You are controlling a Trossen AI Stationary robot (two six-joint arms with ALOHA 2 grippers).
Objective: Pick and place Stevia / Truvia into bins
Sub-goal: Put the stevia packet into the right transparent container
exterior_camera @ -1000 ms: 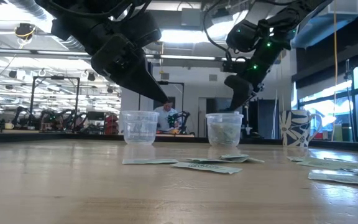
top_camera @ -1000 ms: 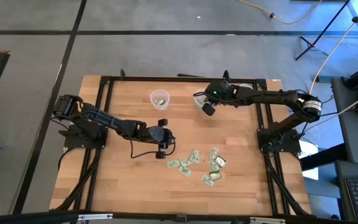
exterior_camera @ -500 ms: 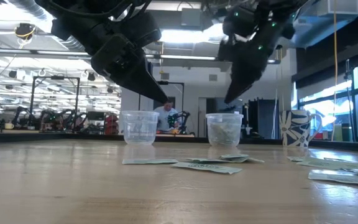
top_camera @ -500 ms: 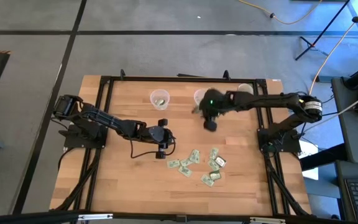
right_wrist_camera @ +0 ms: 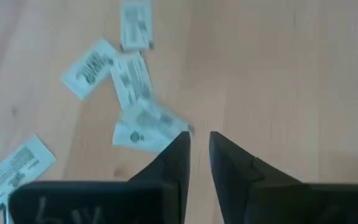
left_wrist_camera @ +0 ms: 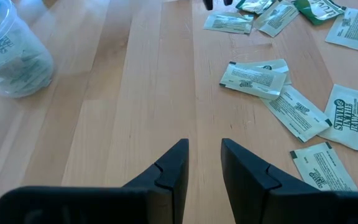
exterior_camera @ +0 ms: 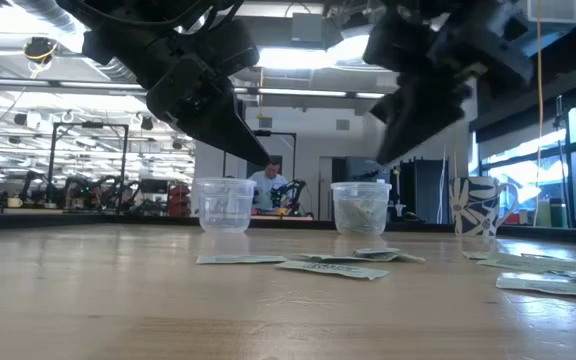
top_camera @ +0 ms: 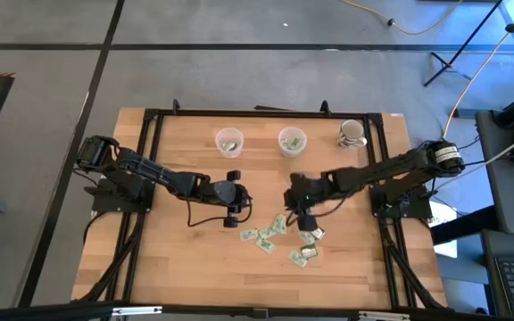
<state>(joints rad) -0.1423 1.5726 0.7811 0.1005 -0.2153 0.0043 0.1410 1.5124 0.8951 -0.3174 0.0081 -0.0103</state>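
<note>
Above the scattered sachets [top_camera: 279, 234], the right gripper [top_camera: 305, 212] hovers empty.

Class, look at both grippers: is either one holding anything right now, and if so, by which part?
Nothing is held. The left gripper and the right gripper each show an empty gap between their fingers, above the table.

One camera looks straight down on the whole desk [top_camera: 194, 259]; another sits level at desk height, facing the room behind. Each wrist camera looks closely down past its own fingers — all four share the scattered sachets [top_camera: 279, 234].
</note>
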